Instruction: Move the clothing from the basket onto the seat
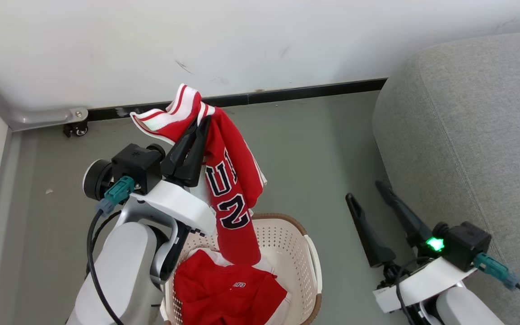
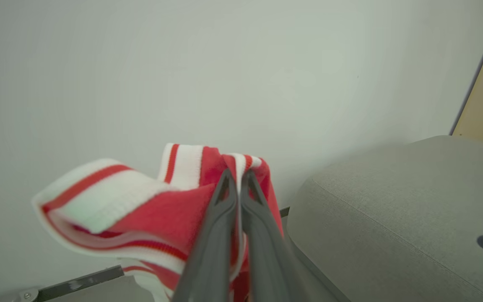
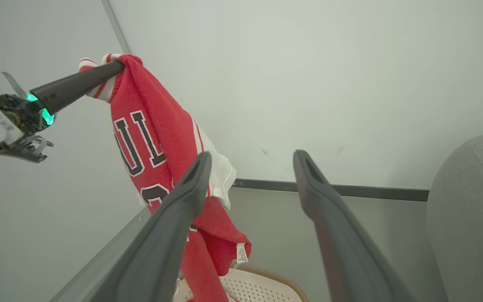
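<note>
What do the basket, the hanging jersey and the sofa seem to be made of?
Basket: probably cream plastic, smooth, with rows of moulded holes.
Jersey: soft fabric, perhaps synthetic; it hangs limp, with ribbed striped trim.
Sofa: grey woven upholstery, matte, with a visible stitched seam.

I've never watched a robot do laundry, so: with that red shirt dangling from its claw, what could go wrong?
1. The left gripper pinches the jersey only by its striped trim; it could slip out.
2. The jersey's lower end seems to reach the basket, so it might catch the rim or drag the shorts.
3. The open right gripper stands between basket and sofa; swinging cloth could snag there.
</note>
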Robot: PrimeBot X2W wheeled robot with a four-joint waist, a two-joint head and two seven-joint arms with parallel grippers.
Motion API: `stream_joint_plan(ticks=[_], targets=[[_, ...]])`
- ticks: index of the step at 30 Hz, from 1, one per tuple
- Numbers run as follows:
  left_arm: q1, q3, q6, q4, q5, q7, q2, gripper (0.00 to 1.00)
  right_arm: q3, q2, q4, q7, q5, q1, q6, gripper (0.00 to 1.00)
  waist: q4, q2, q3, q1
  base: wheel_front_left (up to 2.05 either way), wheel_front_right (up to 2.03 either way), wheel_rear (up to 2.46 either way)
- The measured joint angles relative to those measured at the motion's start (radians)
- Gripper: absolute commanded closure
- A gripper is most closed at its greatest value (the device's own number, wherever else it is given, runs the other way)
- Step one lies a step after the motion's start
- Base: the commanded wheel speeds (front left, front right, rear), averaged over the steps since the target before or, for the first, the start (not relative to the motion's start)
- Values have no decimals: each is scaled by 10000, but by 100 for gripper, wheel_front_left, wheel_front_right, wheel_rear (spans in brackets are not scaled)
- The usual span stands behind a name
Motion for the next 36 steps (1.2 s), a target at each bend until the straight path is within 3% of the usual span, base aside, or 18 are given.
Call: stream_joint_plan(ticks=[25,36], targets=[[-501,-322,-2,-1076,-2,777,198,100,1421,-169,681,2,311,-68,0,0,24,0,-272,0,0,0,0],[-782,-794,-2,-1632,-61,1162,105,100,2203,29,1645,2,276,-763,0,0,151,0,-234,0,0,0,0]])
